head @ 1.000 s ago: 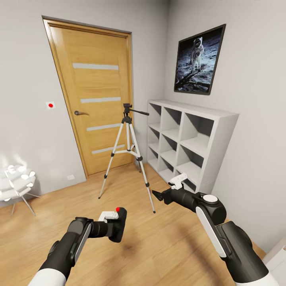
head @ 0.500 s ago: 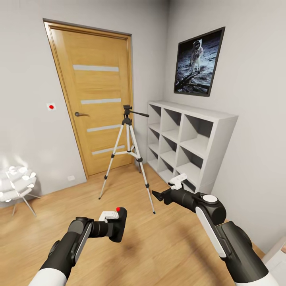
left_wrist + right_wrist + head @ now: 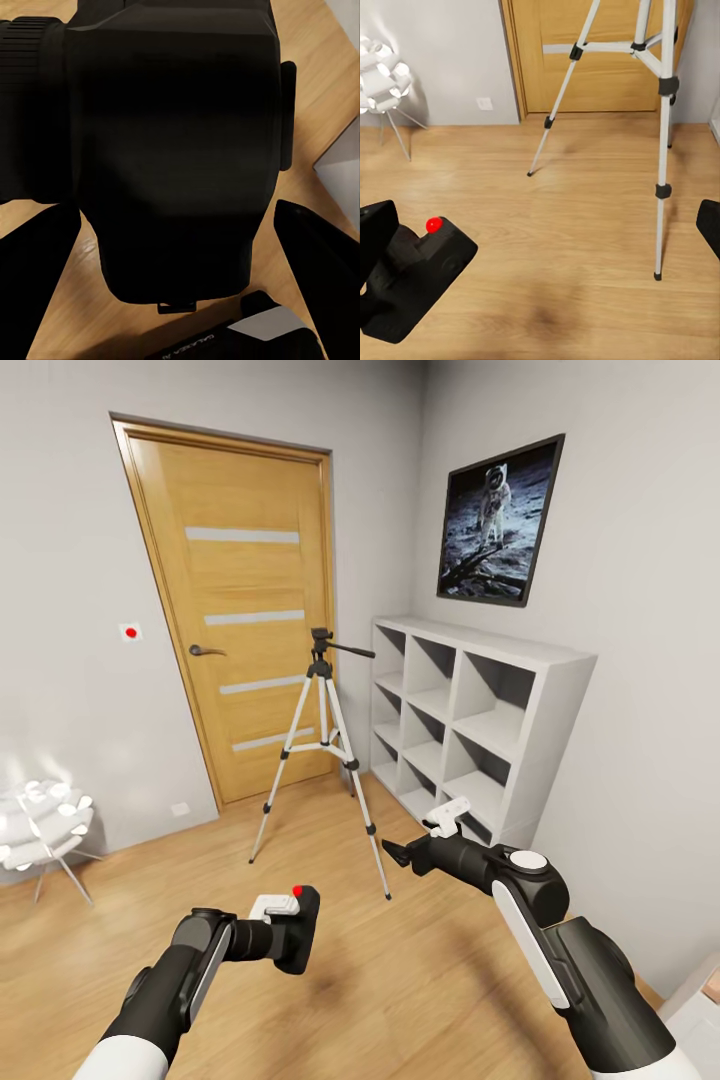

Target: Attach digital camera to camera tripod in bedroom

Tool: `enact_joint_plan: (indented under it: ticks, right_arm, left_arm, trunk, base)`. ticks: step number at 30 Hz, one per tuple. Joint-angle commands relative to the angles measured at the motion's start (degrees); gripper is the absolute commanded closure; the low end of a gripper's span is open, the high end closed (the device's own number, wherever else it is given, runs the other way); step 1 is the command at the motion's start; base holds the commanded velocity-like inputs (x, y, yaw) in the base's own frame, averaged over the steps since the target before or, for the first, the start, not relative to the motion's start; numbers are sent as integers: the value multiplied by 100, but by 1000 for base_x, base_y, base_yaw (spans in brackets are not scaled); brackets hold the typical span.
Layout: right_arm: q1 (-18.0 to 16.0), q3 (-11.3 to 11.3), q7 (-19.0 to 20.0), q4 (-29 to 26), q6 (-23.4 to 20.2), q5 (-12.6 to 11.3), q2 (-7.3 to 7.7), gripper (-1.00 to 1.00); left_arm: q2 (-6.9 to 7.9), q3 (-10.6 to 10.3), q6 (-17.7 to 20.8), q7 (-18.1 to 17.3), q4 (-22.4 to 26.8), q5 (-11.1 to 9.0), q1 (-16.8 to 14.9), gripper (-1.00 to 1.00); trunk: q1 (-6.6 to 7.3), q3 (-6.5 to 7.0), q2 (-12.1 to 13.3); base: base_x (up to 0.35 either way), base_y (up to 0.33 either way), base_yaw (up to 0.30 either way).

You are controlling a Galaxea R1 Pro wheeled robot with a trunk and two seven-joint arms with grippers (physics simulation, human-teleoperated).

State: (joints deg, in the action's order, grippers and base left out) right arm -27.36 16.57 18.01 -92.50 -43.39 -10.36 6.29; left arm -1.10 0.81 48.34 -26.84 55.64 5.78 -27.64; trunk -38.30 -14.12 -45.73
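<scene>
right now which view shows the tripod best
The head view: the whole camera tripod stands before the door, head, pan handle and all three legs visible. The right wrist view catches just its legs and lower braces.

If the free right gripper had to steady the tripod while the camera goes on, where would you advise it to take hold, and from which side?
Probably the upper centre column of the tripod, just under its black head, approached from the robot's side with the right gripper open. The legs splay apart lower down, and the pan handle juts toward the shelves, so that side is crowded. The left gripper holds the camera.
</scene>
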Motion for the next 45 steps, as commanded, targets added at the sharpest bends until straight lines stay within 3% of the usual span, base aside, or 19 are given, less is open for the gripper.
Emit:
enact_joint_plan:
  ticks: [1, 45]
  right_arm:
    - [-6, 4, -8, -5, -29, -28, 4, -100]
    - [-6, 71, -9, -5, -26, -28, -5, -100]
  left_arm:
    - [-4, 8, 18, -49, 4, 54, -4, 100]
    - [0, 7, 18, -49, 6, 37, -6, 100]
  trunk:
    - [21, 10, 35]
    - [988, 800, 1800]
  base:
    - [0, 0, 0]
    - [0, 0, 0]
